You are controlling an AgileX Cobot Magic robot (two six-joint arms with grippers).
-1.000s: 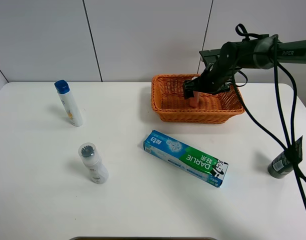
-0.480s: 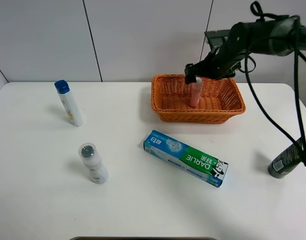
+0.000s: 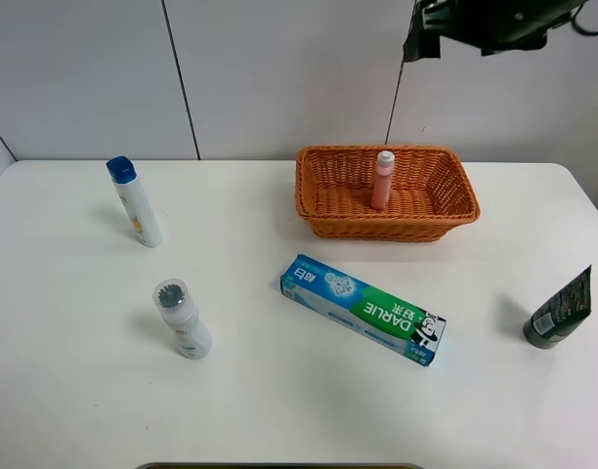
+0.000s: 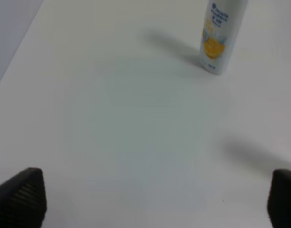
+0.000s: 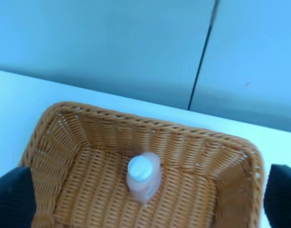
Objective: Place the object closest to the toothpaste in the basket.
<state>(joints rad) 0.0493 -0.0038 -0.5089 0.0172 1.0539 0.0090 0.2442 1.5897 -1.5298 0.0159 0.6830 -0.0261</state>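
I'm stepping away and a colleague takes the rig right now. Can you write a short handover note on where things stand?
Right claw: raised high above the basket, open and empty.
Left claw: open and empty over bare table, near the blue-capped bottle.
Pink bottle: standing upright inside the basket, free of the claw.
Toothpaste: lying on the table in front of the basket, untouched.
Done: the bottle is in the basket and released.
Left: nothing on the placement itself; only park the right arm.

Robot lab bench: bare white table (image 3: 279, 410), grey panel wall (image 3: 231, 68).
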